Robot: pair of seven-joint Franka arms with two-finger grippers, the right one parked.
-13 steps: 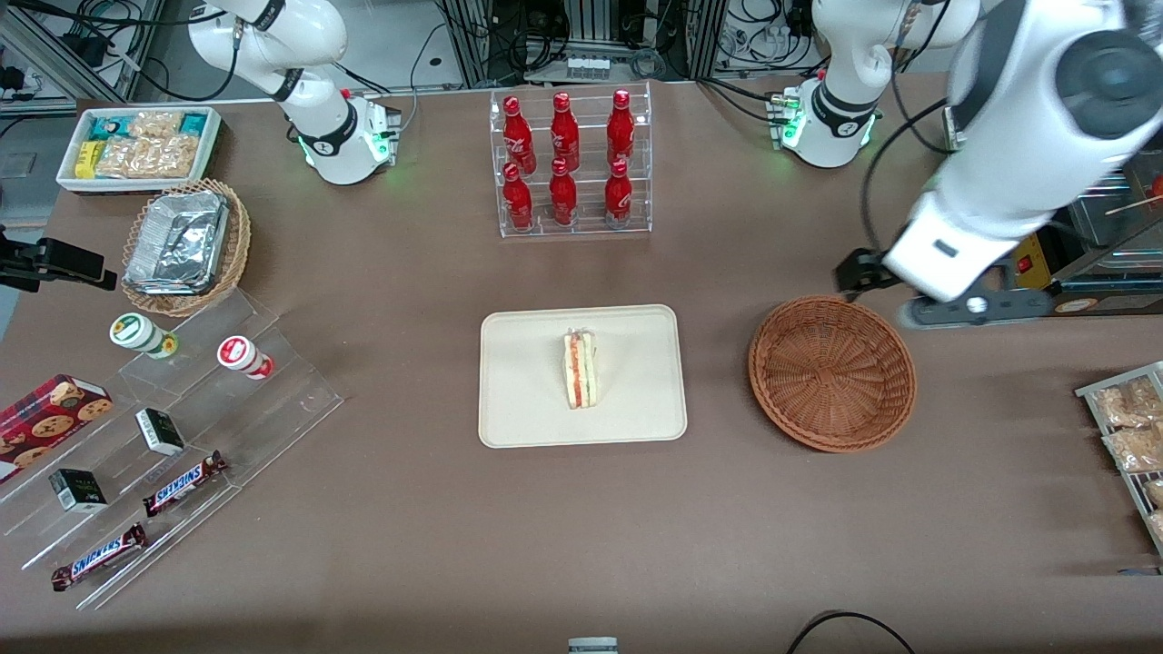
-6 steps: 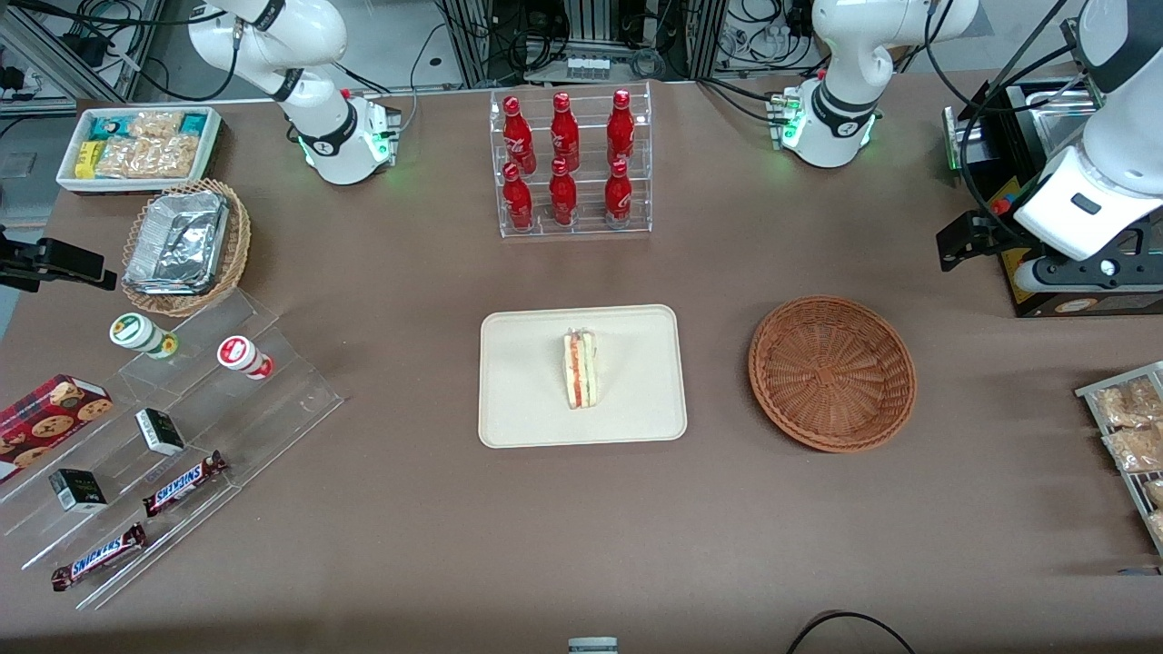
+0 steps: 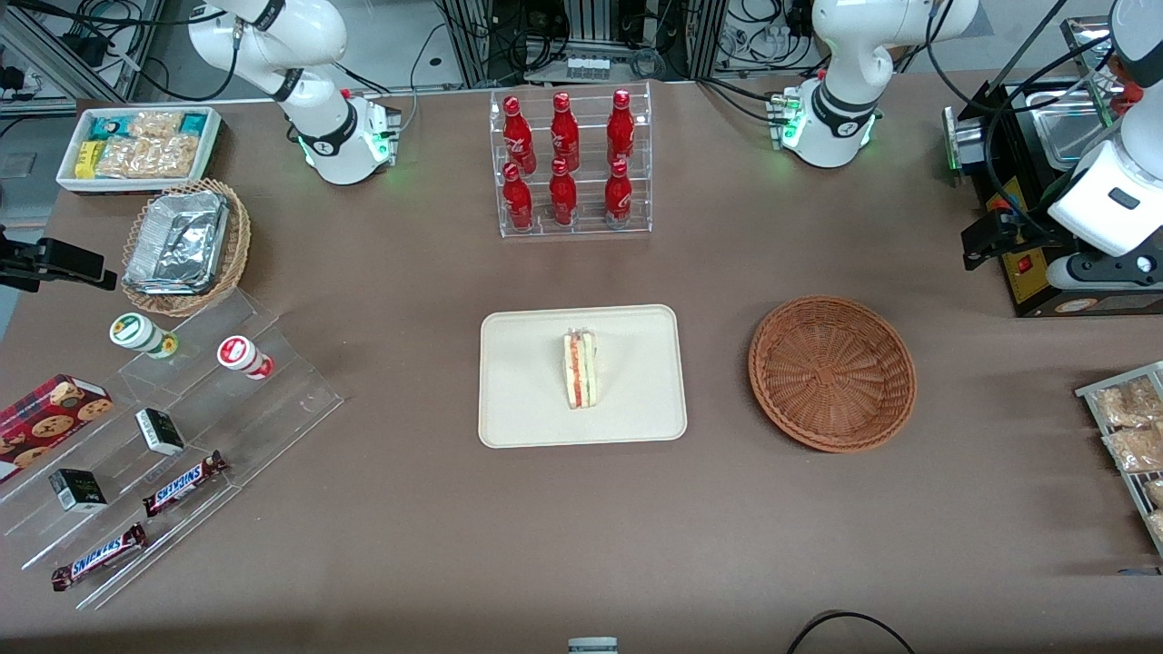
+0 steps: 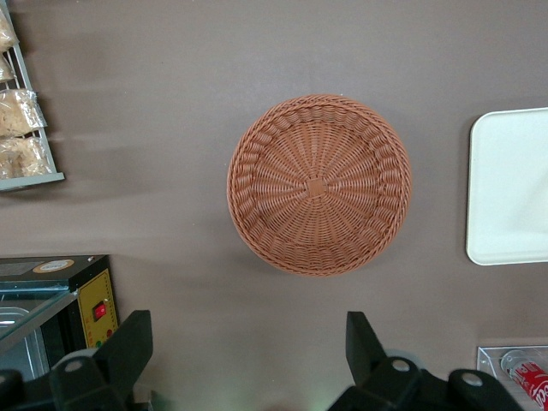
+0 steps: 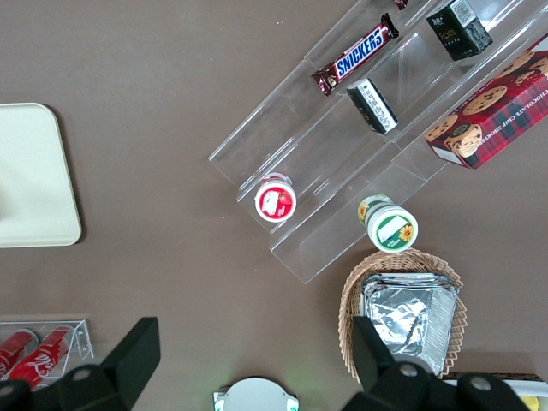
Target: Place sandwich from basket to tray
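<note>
Brown table (image 3: 818, 545), lab racks and cables past its edge. The sandwich (image 3: 580, 369) lies in the middle of the cream tray (image 3: 518, 409), well apart from the gripper (image 4: 248, 360), which hangs high toward the working arm's end of the table, above bare tabletop near a black appliance (image 3: 1027, 263). Gripper fingers (image 4: 128, 342) spread wide, holding nothing. The reddish-brown wicker basket (image 3: 832, 372) sits between tray and gripper, nothing in it. Sandwich: triangular white-bread wedge, resting on its side, red and green filling stripes facing up, thin clear wrap. Rack of red bottles (image 3: 570, 163) stands farther from the front camera than the tray.
</note>
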